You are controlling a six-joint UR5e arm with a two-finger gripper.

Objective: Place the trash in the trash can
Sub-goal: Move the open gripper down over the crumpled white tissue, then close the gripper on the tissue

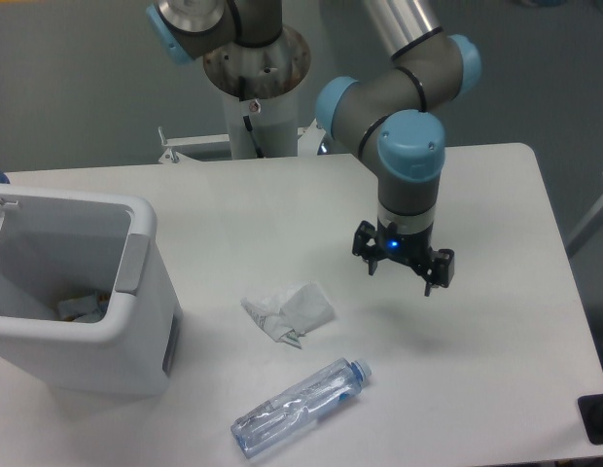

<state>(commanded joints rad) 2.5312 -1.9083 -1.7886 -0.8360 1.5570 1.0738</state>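
The paper wad (290, 313) and bottle (300, 407) lie left of the raised, spread-fingered, empty hand (403, 276).

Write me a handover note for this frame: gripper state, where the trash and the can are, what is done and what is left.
Gripper: open, empty, above the table right of the paper wad.
Paper wad: on the table, mid-front, untouched.
Water bottle: lying on its side nearer the front edge, blue cap pointing right.
Trash can: at the left, upright; some scraps already inside.
Done: neither item binned.
Left: pick and drop the wad, then the bottle.
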